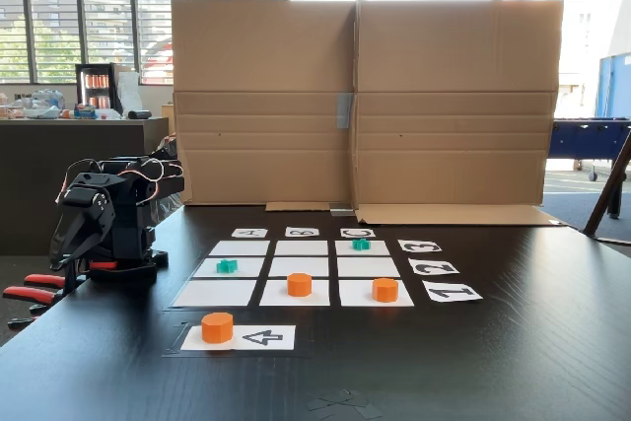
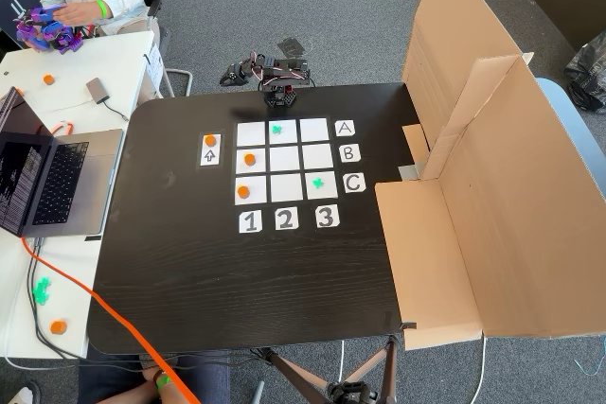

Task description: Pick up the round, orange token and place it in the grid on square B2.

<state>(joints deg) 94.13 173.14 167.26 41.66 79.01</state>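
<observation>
Orange and cylindrical, the round token [image 1: 217, 326] stood on the white arrow card [image 1: 264, 338], at the end past the arrow's tip, just outside the grid [image 1: 300, 269] on its row-1 side. In a fixed view from above, the same token [image 2: 210, 140] lay beside the grid's A corner. Square B2 [image 1: 300, 266] was bare white paper. Two further orange tokens [image 1: 300, 285] [image 1: 385, 289] occupied squares B1 and C1; green tokens [image 1: 227, 265] [image 1: 361, 244] sat on A2 and C3. Number cards [image 1: 434, 267] and letter cards [image 1: 302, 232] edged the grid. The arm [image 1: 108, 209] was folded at the edge of the dark surface [image 1: 473, 362], past the grid's A side; whether its claw was apart or together could not be told. A cardboard screen [image 1: 365, 96] stood beyond the grid's row-3 side.
</observation>
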